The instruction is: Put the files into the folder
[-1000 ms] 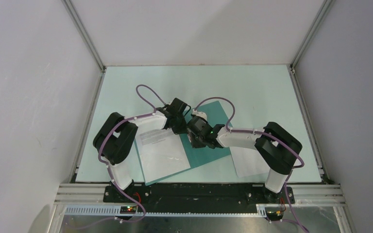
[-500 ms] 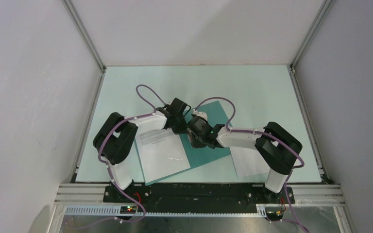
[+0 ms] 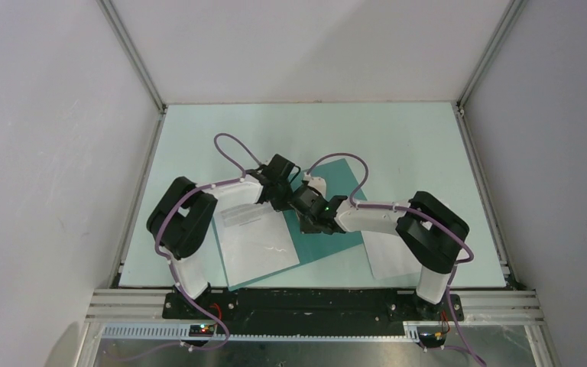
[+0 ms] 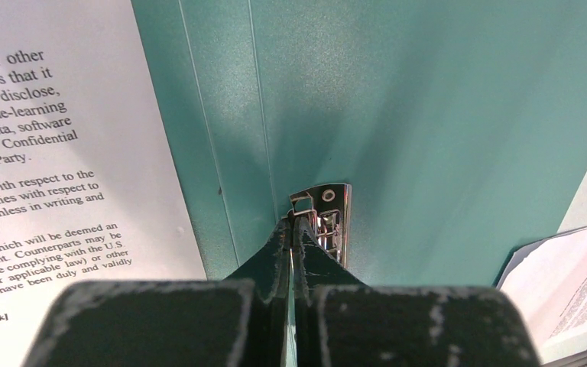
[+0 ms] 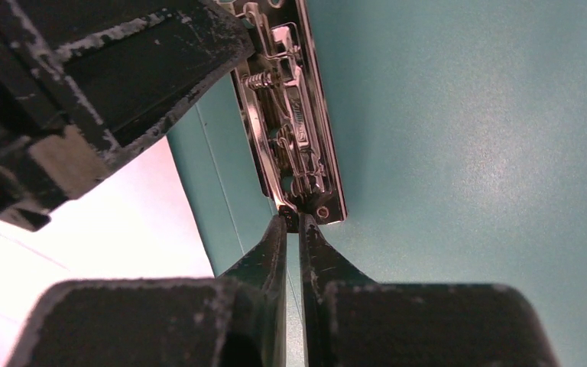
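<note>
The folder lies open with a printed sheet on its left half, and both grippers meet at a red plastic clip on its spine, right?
Not quite: the clip is shiny silver metal, not red plastic, as the right wrist view shows. The rest holds.

from above the clip (image 4: 327,218) lies hidden under both wrists, the right arm (image 3: 374,218) covers the 12 o'clock end of the 4 o'clock sheet (image 3: 394,258), and the left wrist view's 9 o'clock edge cuts the other sheet's (image 4: 53,153) printed lines.

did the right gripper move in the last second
Yes. The right gripper has shifted slightly left across the folder, closer to the left gripper.
</note>
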Robot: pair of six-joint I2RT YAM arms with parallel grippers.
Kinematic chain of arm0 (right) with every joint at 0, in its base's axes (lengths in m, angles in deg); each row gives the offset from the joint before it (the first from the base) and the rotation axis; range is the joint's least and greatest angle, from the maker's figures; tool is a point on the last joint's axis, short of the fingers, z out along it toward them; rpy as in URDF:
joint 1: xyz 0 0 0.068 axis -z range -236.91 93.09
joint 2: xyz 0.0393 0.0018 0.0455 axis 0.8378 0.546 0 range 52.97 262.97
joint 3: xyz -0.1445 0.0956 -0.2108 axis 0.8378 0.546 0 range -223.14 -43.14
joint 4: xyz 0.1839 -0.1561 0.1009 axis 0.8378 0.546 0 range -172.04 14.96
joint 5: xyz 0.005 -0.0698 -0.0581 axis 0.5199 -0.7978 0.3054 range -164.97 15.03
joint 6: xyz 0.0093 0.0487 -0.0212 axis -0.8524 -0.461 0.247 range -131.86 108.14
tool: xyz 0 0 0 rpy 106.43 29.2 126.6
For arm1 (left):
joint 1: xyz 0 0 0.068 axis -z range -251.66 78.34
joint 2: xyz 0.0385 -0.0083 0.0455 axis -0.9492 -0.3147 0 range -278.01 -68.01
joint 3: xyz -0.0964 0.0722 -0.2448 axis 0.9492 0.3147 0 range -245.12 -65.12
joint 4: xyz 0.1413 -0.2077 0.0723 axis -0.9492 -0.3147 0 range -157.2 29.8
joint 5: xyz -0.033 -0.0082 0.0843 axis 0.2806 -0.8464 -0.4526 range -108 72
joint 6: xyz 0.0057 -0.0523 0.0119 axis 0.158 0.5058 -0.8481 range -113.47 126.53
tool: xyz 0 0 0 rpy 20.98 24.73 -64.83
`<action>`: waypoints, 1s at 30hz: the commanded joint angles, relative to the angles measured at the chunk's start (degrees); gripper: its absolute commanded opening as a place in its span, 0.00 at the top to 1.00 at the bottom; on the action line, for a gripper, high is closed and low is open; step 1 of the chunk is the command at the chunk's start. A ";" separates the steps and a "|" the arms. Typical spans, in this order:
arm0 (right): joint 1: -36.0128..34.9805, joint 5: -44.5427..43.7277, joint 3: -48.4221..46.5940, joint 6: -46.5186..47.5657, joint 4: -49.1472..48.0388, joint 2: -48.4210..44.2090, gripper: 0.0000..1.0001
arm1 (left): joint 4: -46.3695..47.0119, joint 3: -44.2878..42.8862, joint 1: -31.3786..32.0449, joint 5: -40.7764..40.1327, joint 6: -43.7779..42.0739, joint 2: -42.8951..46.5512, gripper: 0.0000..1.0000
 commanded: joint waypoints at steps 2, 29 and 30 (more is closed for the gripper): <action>1.45 -10.83 1.10 -3.87 8.14 5.62 1.00 | -10.16 6.11 0.27 -4.70 -3.09 -7.37 1.00; -1.84 -19.25 0.40 7.07 -1.63 -11.30 0.95 | -8.72 2.10 0.26 -1.17 -8.88 -4.34 1.00; -1.80 -17.27 0.32 8.34 -2.12 -11.94 0.95 | -9.08 1.13 0.82 -0.78 -10.51 -4.11 1.00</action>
